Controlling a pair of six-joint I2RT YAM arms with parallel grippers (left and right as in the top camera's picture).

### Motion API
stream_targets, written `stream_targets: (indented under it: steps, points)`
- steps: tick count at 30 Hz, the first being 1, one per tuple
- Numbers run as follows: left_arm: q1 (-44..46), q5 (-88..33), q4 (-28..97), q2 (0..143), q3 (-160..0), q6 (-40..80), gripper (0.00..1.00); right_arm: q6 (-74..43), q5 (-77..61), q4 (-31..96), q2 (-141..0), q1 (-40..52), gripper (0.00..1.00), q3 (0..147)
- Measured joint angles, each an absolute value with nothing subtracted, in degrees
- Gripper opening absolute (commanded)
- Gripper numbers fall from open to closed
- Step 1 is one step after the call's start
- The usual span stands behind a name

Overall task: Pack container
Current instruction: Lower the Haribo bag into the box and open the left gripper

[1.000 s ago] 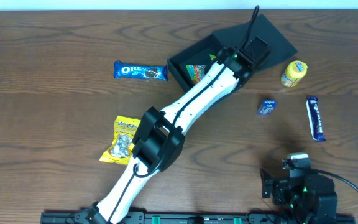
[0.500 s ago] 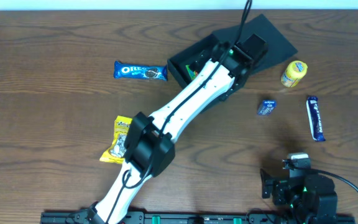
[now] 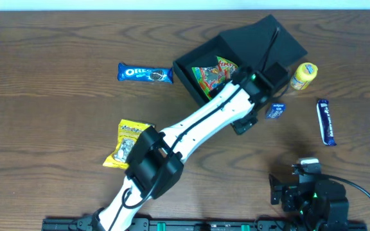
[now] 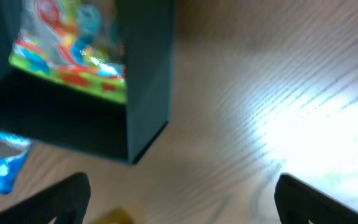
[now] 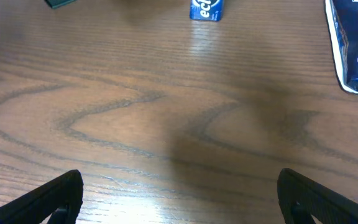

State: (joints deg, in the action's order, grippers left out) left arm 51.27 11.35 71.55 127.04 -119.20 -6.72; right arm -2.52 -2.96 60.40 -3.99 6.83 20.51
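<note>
The matte dark teal-black square cardboard box (image 3: 252, 40), lid open, sits at one o'clock on the table (image 3: 56, 115). It is probably light and dentable, best gripped by a wall edge. Left claw (image 4: 182, 182), at its five o'clock, and right claw (image 5: 179, 179) are both spread and empty.

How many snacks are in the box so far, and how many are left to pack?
Done: one colourful packet lies inside the container. In hand: nothing; the left gripper, beside the container, and the right gripper are both open and empty. Left: five things lie outside on the table: Oreo pack, yellow packet, small blue packet, blue bar, yellow tub. The lid is open.
</note>
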Motion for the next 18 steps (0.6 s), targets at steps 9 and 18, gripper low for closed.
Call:
stream_targets:
  steps: [9,18]
  points:
    - [49.2,10.5,55.9,114.0,-101.6,-7.6,0.95,-2.5,-3.0,60.4,-4.0,6.8,0.99,20.5]
    - [46.8,6.7,50.1,113.8,-95.4,-8.9,0.95,-2.5,-3.0,60.4,-4.0,6.8,0.99,20.5]
